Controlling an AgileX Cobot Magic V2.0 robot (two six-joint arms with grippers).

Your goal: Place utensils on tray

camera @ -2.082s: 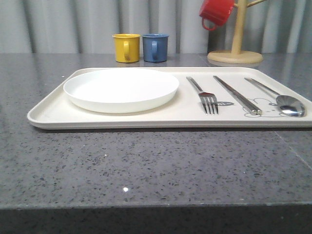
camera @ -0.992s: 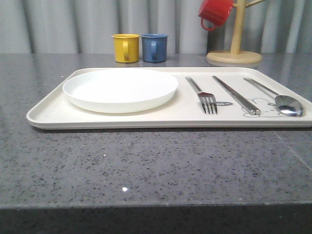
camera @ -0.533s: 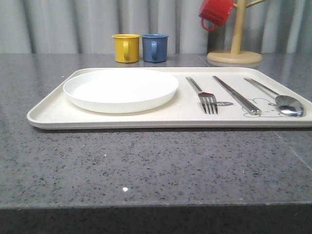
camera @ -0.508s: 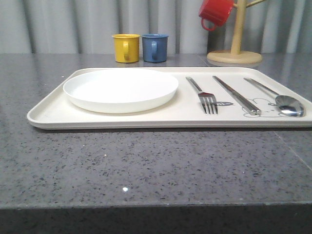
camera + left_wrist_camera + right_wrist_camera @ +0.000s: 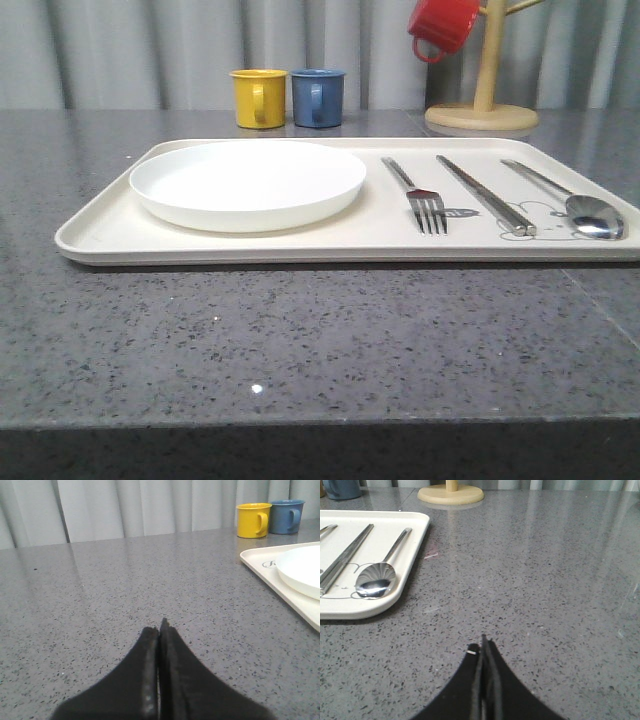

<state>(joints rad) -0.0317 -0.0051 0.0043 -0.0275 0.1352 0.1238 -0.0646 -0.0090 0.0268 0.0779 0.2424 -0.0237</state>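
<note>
The cream tray (image 5: pixel 100 232) lies across the grey counter. On it rest the round white plate (image 5: pixel 248 183) at the left, then the fork (image 5: pixel 420 200), the pair of chopsticks (image 5: pixel 486 195) and the spoon (image 5: pixel 585 211) side by side to the right. The right wrist view catches the tray's corner (image 5: pixel 415 555) with the spoon (image 5: pixel 376 579) and chopsticks (image 5: pixel 342 560). My right gripper (image 5: pixel 484 647) is shut and empty over bare counter beside that tray edge. My left gripper (image 5: pixel 159 626) is also shut and empty, low over the counter, with the tray (image 5: pixel 260 567) and plate (image 5: pixel 302 570) off to its side.
A yellow mug (image 5: pixel 258 98) and a blue mug (image 5: pixel 319 97) stand behind the tray. A wooden mug tree (image 5: pixel 482 112) with a red mug (image 5: pixel 442 25) hanging on it stands at the back right. Grey curtain closes the back.
</note>
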